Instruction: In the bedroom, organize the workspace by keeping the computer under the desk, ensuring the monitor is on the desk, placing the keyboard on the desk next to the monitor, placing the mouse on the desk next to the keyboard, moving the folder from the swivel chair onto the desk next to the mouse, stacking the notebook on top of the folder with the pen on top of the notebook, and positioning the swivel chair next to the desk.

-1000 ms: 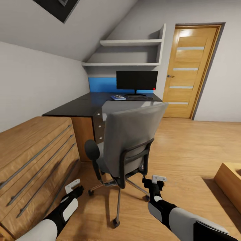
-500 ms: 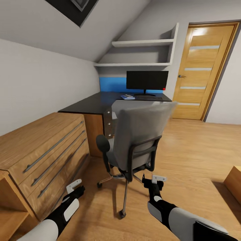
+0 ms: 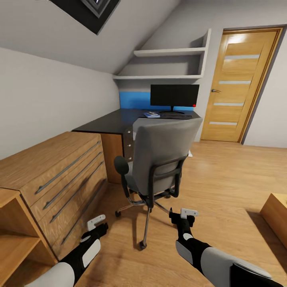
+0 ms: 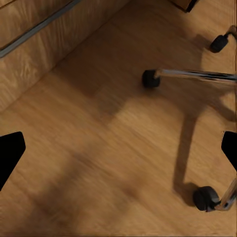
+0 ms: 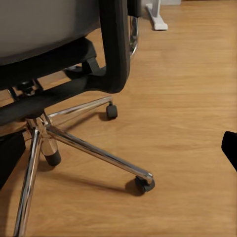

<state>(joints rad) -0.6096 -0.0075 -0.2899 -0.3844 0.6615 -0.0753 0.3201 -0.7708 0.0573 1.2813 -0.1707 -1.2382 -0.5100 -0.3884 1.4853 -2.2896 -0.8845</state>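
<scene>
A light wooden drawer chest (image 3: 56, 175) with long grey bar handles stands against the white wall (image 3: 52, 95). Beside the chest, at the near end, an open wooden shelf unit (image 3: 16, 243) adjoins it. Far beyond the chest, two white wall shelves (image 3: 167, 63) sit under the sloped ceiling, above a blue wall panel (image 3: 133, 99). A wooden door (image 3: 237, 85) with frosted horizontal panes stands well apart from the chest, across the wood plank floor (image 3: 227, 175). A dark skylight frame (image 3: 89, 12) is set in the slope above the chest. Opposite the chest, a low wooden box corner (image 3: 277, 217) rests on the floor.
</scene>
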